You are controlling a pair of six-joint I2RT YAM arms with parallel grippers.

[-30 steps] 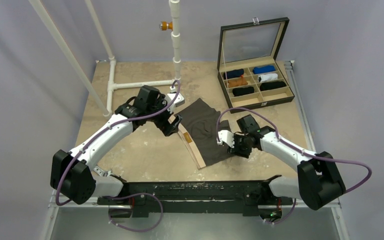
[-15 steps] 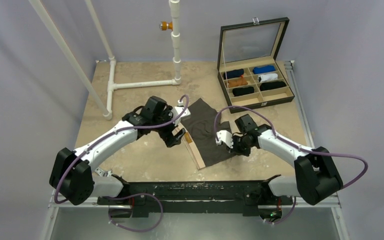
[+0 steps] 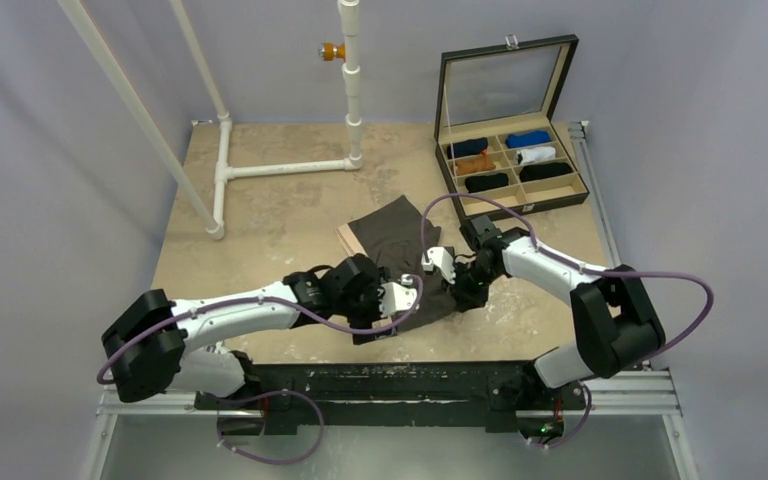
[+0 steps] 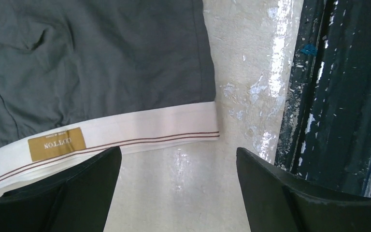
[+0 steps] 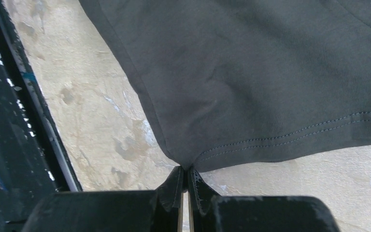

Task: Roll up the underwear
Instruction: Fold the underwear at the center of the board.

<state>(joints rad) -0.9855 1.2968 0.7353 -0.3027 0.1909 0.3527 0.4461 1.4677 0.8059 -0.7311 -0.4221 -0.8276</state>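
Note:
The underwear (image 3: 395, 240) lies spread flat mid-table: dark charcoal fabric with a pale tan waistband (image 4: 125, 128) bearing a gold label (image 4: 56, 143). My left gripper (image 3: 398, 306) is open and empty at the garment's near edge. In the left wrist view (image 4: 178, 152) its jaws stand wide apart over bare table just short of the waistband's end. My right gripper (image 3: 458, 290) is shut on the corner of a leg hem, which shows pinched between the jaws in the right wrist view (image 5: 186, 170). The fabric (image 5: 251, 72) spreads away from the pinch.
An open black box (image 3: 560, 200) with several coloured rolls in its compartments stands at the back right. A white pipe frame (image 3: 285, 168) lies at the back left. A black rail (image 3: 400, 380) runs along the near table edge, close to both grippers.
My left arm swung from the garment's far left side round to its near edge. The underwear stayed roughly where it was. My right gripper moved inward and closed on the hem corner.

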